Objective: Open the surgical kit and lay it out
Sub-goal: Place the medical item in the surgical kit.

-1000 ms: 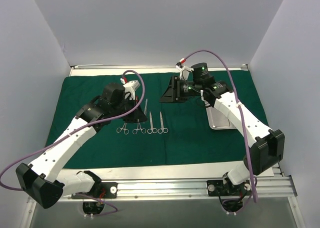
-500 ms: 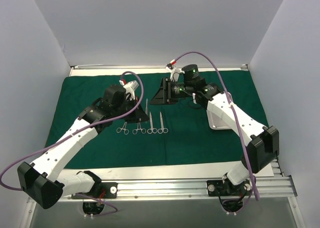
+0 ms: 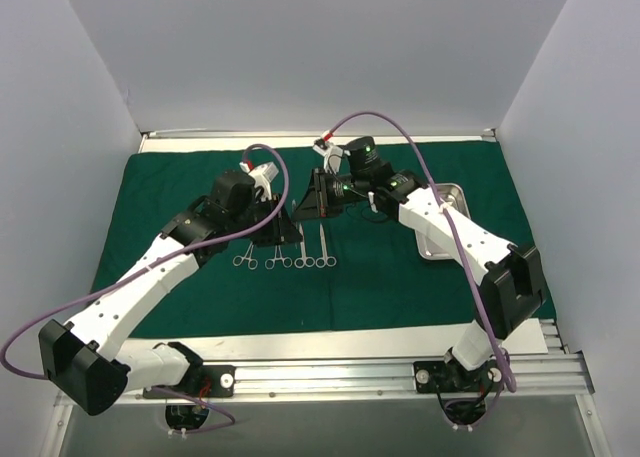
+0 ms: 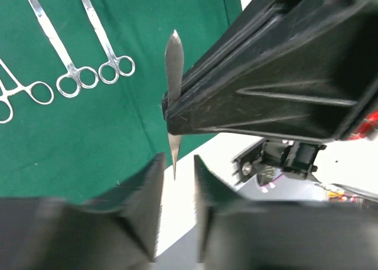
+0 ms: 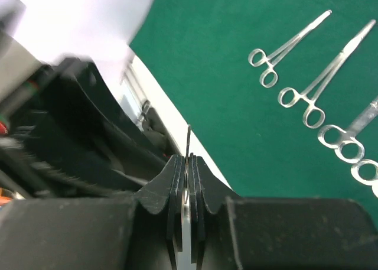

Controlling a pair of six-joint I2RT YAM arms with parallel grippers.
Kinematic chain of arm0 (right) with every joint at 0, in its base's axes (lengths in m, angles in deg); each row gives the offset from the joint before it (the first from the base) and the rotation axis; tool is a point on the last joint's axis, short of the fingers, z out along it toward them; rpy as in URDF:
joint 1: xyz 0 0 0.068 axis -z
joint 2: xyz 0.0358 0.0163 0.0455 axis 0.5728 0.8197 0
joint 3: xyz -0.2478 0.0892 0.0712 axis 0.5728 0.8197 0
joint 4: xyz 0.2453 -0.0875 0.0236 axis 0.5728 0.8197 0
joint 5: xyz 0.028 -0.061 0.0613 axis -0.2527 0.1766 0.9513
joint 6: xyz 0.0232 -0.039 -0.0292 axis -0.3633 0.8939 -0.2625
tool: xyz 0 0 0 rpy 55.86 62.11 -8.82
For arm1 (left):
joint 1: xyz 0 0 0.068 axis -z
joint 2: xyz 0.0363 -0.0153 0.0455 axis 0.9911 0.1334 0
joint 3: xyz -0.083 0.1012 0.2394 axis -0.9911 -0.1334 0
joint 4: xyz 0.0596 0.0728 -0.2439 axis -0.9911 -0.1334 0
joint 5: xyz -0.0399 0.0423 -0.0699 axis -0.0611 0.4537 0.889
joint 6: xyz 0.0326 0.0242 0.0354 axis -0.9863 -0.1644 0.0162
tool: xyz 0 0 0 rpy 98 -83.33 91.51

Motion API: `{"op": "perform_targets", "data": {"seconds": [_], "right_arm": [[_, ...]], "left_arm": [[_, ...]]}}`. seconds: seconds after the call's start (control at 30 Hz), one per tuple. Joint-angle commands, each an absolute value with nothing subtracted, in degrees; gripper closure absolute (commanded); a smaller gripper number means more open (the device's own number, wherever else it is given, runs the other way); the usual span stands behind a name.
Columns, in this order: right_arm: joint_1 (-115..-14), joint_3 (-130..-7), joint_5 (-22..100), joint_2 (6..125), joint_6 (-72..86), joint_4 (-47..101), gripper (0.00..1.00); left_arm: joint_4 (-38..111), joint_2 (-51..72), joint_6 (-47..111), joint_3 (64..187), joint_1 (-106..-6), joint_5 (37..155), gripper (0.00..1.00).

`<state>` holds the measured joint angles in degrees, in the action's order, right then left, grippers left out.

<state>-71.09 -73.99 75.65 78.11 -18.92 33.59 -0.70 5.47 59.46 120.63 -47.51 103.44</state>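
The dark green drape (image 3: 170, 187) lies spread over the table. On it several ring-handled forceps and scissors (image 3: 285, 261) rest in a row. Both grippers meet above that row. My right gripper (image 5: 187, 163) is shut on the slim silver tweezers (image 5: 188, 137), held on edge. From the left wrist those tweezers (image 4: 173, 63) stick out of the right gripper's black fingers, their tip hanging between the jaws of my left gripper (image 4: 175, 184), which stand apart without touching it. The steel tray (image 3: 452, 192) sits to the right, partly under the right arm.
White walls close in the back and both sides. A metal rail (image 3: 330, 377) carries the arm bases at the near edge. Purple cables (image 3: 440, 127) loop above both wrists. The drape is bare at far left and front right.
The right gripper has swung left to the left gripper and shut on the tweezers. The left gripper's jaws, shut before, have come apart.
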Motion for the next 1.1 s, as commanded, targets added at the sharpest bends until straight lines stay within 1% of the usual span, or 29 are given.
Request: {"op": "perform_targets", "data": {"seconds": [0.0, 0.03, 0.07, 0.13, 0.17, 0.23, 0.33, 0.37, 0.4, 0.43, 0.5, 0.57, 0.67, 0.77, 0.83, 0.93, 1.07], "right_arm": [[-71.8, -75.5, 73.9, 77.6, -8.7, 41.9, 1.0], [-71.9, -75.4, 72.8, 77.3, -5.5, 43.6, 1.0], [-72.0, -74.9, 72.9, 76.3, 0.7, 45.1, 1.0], [-72.0, -73.1, 74.7, 75.1, 6.9, 49.1, 1.0], [-72.0, -72.5, 79.1, 73.8, 13.2, 50.5, 1.0], [-72.0, -71.4, 84.0, 72.3, 19.5, 55.5, 1.0], [-72.0, -68.4, 95.1, 68.2, 21.6, 53.8, 1.0], [-72.0, -68.0, 98.5, 66.5, 21.7, 53.3, 1.0], [-72.1, -67.6, 104.5, 65.6, 21.7, 52.6, 1.0], [-72.3, -67.5, 106.8, 65.0, 21.7, 52.6, 1.0], [-72.8, -67.4, 109.9, 63.1, 20.7, 51.5, 1.0], [-73.4, -65.6, 112.8, 62.2, 15.2, 48.0, 1.0], [-74.7, -65.3, 114.5, 62.2, 12.0, 45.8, 1.0], [-75.7, -65.7, 115.8, 62.7, 11.5, 45.7, 1.0], [-76.9, -66.2, 115.7, 63.0, 11.8, 46.2, 1.0], [-77.3, -66.3, 115.3, 63.4, 12.7, 47.4, 1.0], [-77.5, -66.1, 114.4, 63.1, 14.9, 49.6, 1.0]], "left_arm": [[0.1, 3.2, 58.5, 122.1, -47.6, 104.2, 0.59], [-0.1, 0.9, 58.0, 121.4, -47.7, 105.6, 0.54], [-0.9, -0.5, 57.1, 121.3, -48.1, 106.3, 0.44], [-2.8, -3.3, 56.0, 121.4, -48.4, 107.5, 0.36], [-3.2, -5.8, 55.3, 121.4, -48.4, 109.5, 0.32], [-3.5, -8.8, 54.6, 121.3, -48.6, 111.5, 0.32], [-1.1, -10.4, 53.9, 120.3, -49.2, 118.5, 0.33], [0.1, -10.3, 53.9, 120.0, -49.4, 123.7, 0.35], [1.3, -10.0, 53.7, 120.0, -49.6, 126.0, 0.42], [1.2, -9.1, 53.3, 120.3, -49.6, 127.8, 0.44], [0.1, -8.2, 51.7, 121.7, -49.6, 131.7, 0.44], [-1.0, -6.9, 50.0, 122.9, -49.6, 133.1, 0.4], [-3.9, -4.6, 46.1, 125.8, -49.6, 134.9, 0.35], [-6.0, -1.8, 42.7, 129.0, -49.6, 135.8, 0.34], [-6.0, 0.1, 42.1, 130.0, -49.6, 137.4, 0.34], [-6.5, 1.6, 40.9, 131.6, -49.6, 140.6, 0.39], [-7.2, 0.8, 41.0, 130.4, -49.7, 143.1, 0.41]]}}
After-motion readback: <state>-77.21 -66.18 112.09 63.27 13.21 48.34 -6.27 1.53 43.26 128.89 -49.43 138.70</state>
